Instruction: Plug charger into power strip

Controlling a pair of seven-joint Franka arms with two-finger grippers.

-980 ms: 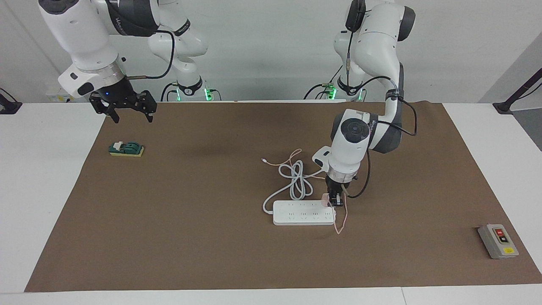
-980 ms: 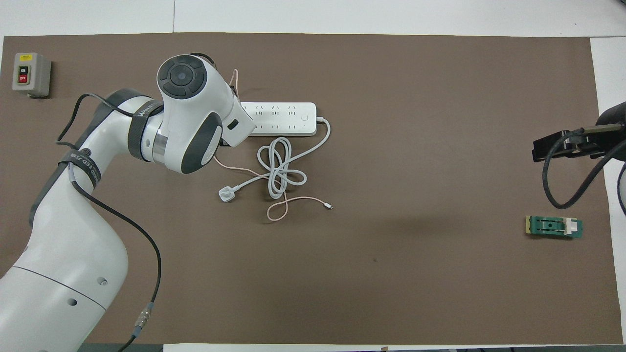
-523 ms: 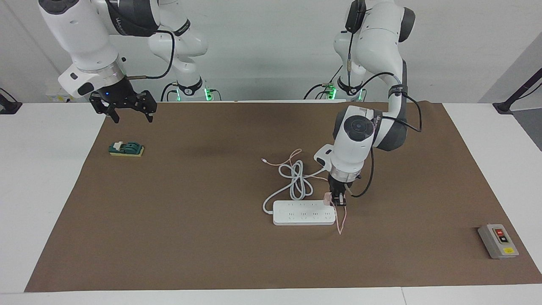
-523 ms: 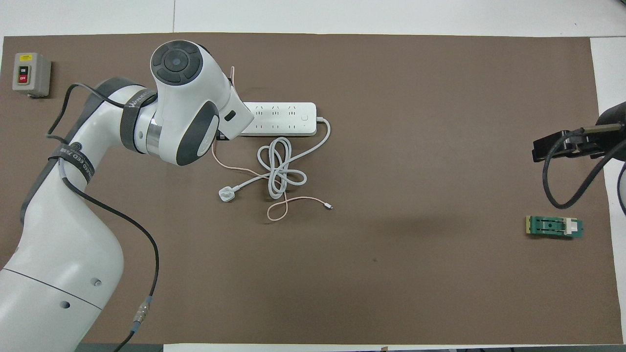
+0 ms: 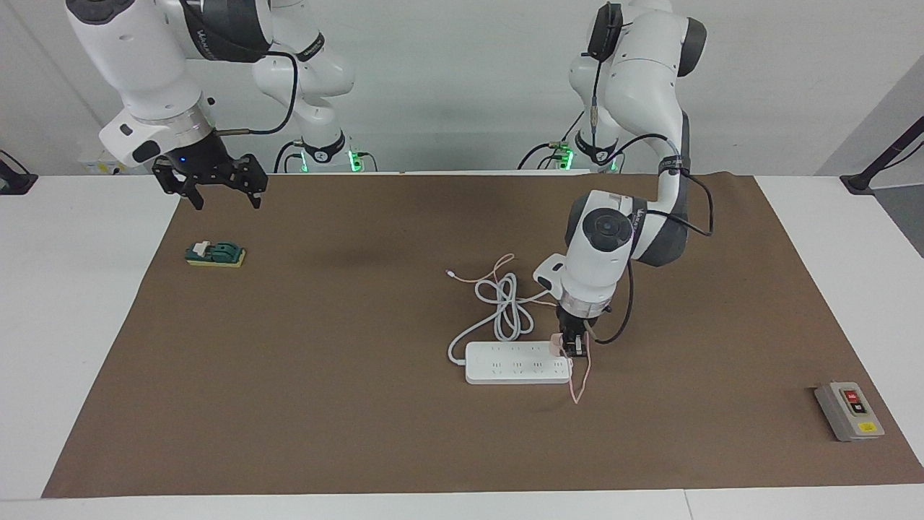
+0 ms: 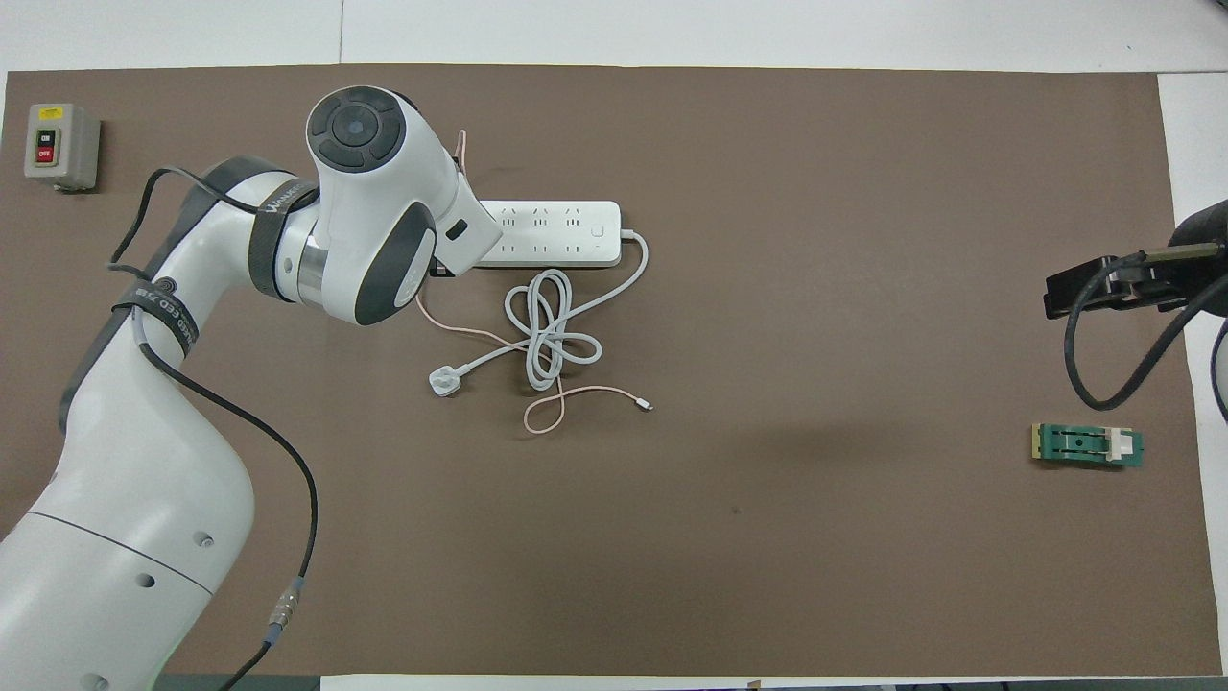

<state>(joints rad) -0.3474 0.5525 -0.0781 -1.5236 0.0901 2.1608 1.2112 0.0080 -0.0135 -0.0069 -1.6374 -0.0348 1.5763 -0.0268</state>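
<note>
The white power strip (image 5: 516, 362) (image 6: 556, 233) lies flat mid-mat. My left gripper (image 5: 574, 347) points straight down over the strip's end toward the left arm's side and is shut on the pale-pink charger (image 5: 556, 341), which sits right at the strip's top edge. I cannot tell if its prongs are in a socket. The charger's thin pink cable (image 5: 577, 383) (image 6: 576, 393) trails off the strip's end. From overhead the left wrist hides the gripper and charger. My right gripper (image 5: 226, 202) (image 6: 1094, 285) waits open above the mat's edge.
The strip's thick white cord (image 5: 505, 307) (image 6: 552, 331) lies coiled nearer the robots, ending in a round white plug (image 6: 443, 382). A grey button box (image 5: 850, 411) (image 6: 60, 146) stands at the left arm's end. A green block (image 5: 215, 254) (image 6: 1087, 445) lies below the right gripper.
The left wrist rose slightly with the charger, then came back down onto the strip's end. The right arm has not moved.
</note>
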